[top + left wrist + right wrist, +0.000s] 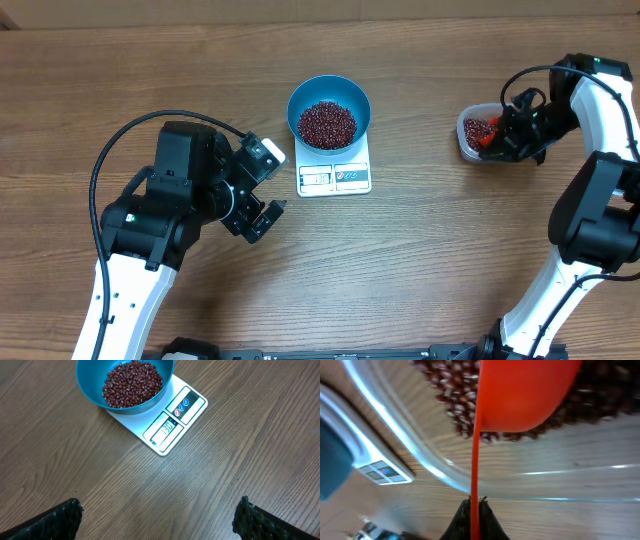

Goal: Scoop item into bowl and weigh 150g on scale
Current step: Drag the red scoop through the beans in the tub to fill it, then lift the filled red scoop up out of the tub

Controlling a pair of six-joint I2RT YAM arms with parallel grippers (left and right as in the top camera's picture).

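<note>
Currently, the right gripper (475,519) is clamped fully closed on the handle of the red scoop (520,395), whose cup is inside the clear tub (466,146) at right. The left gripper (266,186) is wide open and empty, lower left of the scale (335,178). The blue bowl (299,105), holding beans (327,123), stands on the scale at upper centre.

The overhead camera looks straight down on the whole table (150,60). My left wrist camera looks down, from closer, on the bowl (87,380) and scale (175,420), which the overhead view shares. My right one looks along the scoop (520,395), very near the tub (395,430).
</note>
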